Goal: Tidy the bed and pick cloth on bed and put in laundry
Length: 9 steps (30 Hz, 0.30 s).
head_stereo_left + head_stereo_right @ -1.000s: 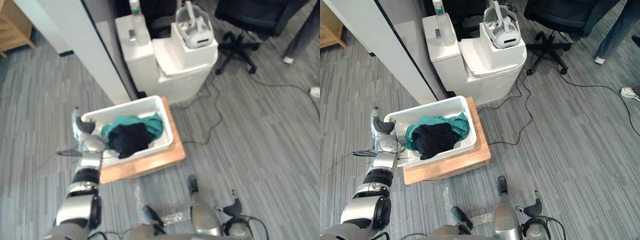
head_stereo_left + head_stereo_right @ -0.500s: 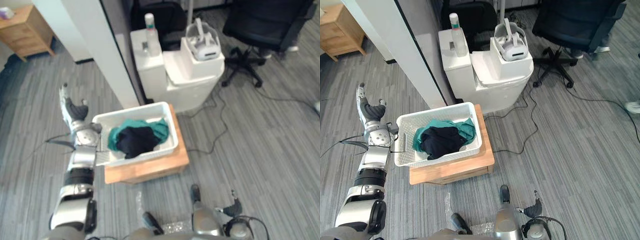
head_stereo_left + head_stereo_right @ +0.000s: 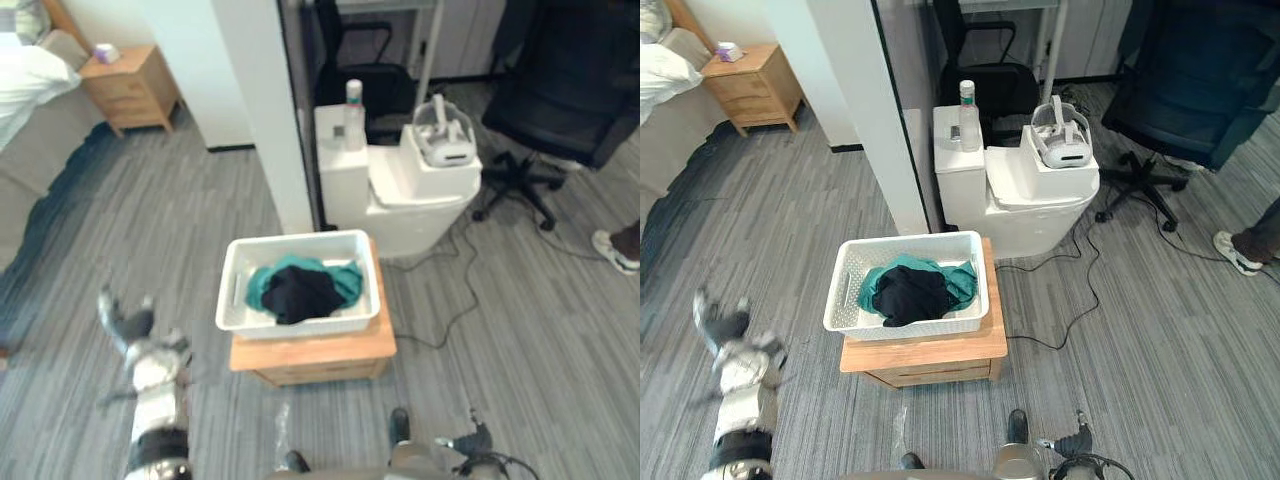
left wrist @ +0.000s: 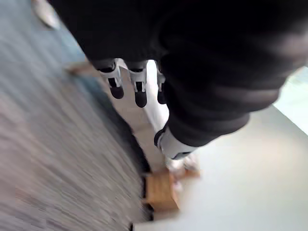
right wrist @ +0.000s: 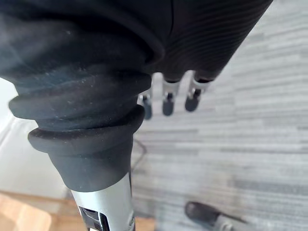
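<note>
A white laundry basket (image 3: 232, 292) stands on a low wooden stand (image 3: 310, 356) on the floor. Inside it a black cloth (image 3: 300, 293) lies on top of a teal cloth (image 3: 262, 286). My left hand (image 3: 136, 326) hovers over the carpet, down and to the left of the basket and apart from it. Its fingers (image 4: 139, 91) are relaxed and hold nothing. My right hand (image 5: 167, 94) hangs over the grey floor with straight fingers, empty. The bed (image 3: 25, 110) with pale bedding lies at the far left.
A wooden nightstand (image 3: 130, 90) stands by the bed. A white pillar (image 3: 260, 100) rises behind the basket. Beside it is a white cabinet (image 3: 400, 195) with a bottle (image 3: 353, 105) and a headset (image 3: 445, 145). An office chair (image 3: 570, 90) and a person's shoe (image 3: 612, 250) are at the right.
The camera has swung up and left, bringing the bed and nightstand into view. My left hand has drawn away from the basket's left rim, down and to the left.
</note>
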Motion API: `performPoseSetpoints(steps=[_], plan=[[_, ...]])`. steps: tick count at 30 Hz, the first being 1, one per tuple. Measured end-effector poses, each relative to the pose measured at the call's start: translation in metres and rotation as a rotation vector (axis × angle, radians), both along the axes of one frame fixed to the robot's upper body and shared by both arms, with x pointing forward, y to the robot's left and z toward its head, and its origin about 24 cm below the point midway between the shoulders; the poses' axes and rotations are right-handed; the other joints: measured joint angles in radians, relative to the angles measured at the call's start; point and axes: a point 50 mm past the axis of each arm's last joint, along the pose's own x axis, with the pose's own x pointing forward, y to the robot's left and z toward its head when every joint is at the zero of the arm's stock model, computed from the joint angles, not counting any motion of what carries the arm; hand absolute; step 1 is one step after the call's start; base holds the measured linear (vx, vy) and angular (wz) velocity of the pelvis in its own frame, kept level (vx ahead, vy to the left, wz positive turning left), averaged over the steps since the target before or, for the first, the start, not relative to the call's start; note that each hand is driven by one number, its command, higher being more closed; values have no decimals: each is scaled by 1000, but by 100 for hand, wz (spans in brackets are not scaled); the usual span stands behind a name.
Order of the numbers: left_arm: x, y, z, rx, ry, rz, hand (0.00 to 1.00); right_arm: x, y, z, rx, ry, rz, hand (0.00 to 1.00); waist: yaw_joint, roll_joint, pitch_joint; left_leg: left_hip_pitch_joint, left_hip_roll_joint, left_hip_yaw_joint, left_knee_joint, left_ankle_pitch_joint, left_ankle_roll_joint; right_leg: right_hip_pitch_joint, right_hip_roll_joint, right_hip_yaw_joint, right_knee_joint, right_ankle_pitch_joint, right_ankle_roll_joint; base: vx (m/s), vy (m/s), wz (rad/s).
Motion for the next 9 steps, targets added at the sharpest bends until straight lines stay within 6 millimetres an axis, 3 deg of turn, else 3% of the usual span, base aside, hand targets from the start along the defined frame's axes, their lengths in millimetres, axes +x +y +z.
performPoseSetpoints(steps=[3,4,6,9], plan=[[-53,-12,-46,-220,143,59,0,-3,-2,-4,29,24,-41,0,32,-20,-16,1,-1,0,0,-2,2,6,-3,-4,-1,-5,-2,-22,-20,7],[-63,-16,-53,-256,173,62,0,-2,-2,-4,39,25,-47,0,36,-22,-18,2,-2,0,0,-3,2,6,-3,-4,-1,-6,-3,-30,-20,7],[-97,-39,-76,-385,278,81,0,3,-2,-6,62,25,-72,0,38,-25,-19,12,-3,-4,0,-4,2,14,-5,-7,-1,-16,6,-39,-20,5],[-115,-70,-92,-487,376,28,0,3,-5,-8,97,21,-162,0,39,-21,-20,14,-3,-4,0,-11,-2,15,-5,-7,-1,-19,5,-31,-13,0]])
